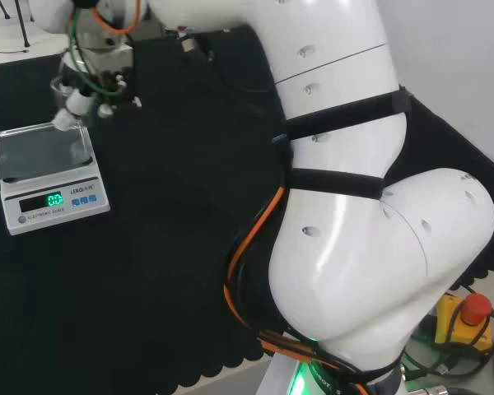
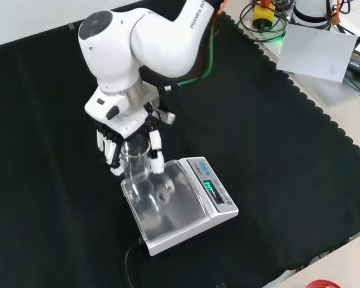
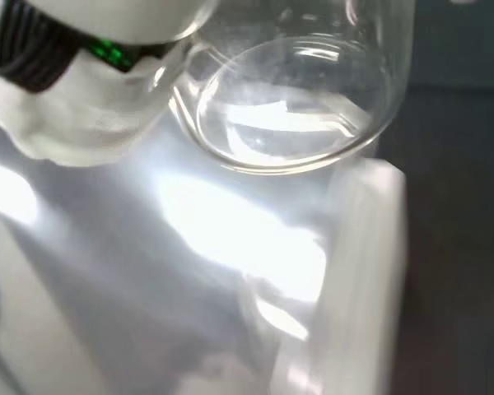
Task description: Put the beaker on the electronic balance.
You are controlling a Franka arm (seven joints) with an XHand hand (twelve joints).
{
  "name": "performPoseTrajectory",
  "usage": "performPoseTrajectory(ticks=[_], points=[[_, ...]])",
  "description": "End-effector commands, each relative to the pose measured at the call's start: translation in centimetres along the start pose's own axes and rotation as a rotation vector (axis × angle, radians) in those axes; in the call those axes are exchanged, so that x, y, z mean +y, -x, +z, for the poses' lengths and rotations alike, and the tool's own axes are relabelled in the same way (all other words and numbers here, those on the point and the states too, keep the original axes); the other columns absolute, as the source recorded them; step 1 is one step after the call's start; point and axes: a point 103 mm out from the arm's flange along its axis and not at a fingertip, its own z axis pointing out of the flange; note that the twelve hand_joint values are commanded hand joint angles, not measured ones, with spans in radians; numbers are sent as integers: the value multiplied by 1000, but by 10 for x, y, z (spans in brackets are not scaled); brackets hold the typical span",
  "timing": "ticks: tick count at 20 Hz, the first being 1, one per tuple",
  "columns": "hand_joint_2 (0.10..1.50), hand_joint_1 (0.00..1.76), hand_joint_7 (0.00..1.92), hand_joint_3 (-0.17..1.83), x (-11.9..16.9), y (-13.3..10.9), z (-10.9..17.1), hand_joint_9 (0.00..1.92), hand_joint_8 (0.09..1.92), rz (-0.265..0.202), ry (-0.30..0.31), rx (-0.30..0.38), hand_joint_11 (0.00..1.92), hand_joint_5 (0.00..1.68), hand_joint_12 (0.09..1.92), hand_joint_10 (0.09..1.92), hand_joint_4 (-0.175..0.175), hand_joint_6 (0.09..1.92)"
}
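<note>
A clear glass beaker [image 2: 135,158] hangs upright in the hand [image 2: 117,143], whose fingers and thumb are curled round its wall. It is held just above the far edge of the electronic balance [image 2: 189,213], a white scale with a shiny steel pan [image 2: 168,207] and a lit green display [image 2: 211,185]. In the head view the hand [image 1: 86,95] and the faint beaker [image 1: 66,90] sit above the pan's back right corner [image 1: 81,132]. The wrist view looks at the beaker's round base [image 3: 284,107] over the bright pan [image 3: 173,271], with a blurred finger [image 3: 74,99] beside it.
Black cloth [image 2: 276,156] covers the bench around the balance. The arm's big white links [image 1: 354,189] stand at the right of the head view. Cables, a grey sheet [image 2: 318,51] and a red stop button [image 1: 475,309] lie off the cloth.
</note>
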Motion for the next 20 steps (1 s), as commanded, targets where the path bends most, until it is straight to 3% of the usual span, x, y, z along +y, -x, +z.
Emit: performPoseTrajectory(ticks=[1,2,5,9,20], points=[[575,1301,1373,803,-30,21,21,1475,688,-180,-21,120,1177,1209,966,451,-75,737],[574,1301,1373,804,-33,23,25,1476,689,-169,-35,100,1177,1209,966,451,-75,736],[574,1301,1373,805,-28,-7,29,1476,689,-171,-67,63,1179,1210,966,451,-75,735],[571,1301,1374,808,-22,-31,39,1477,690,-165,-89,75,1181,1211,965,451,-74,734],[569,1302,1374,812,-31,-34,51,1478,692,-179,-95,111,1184,1213,963,451,-75,733]])
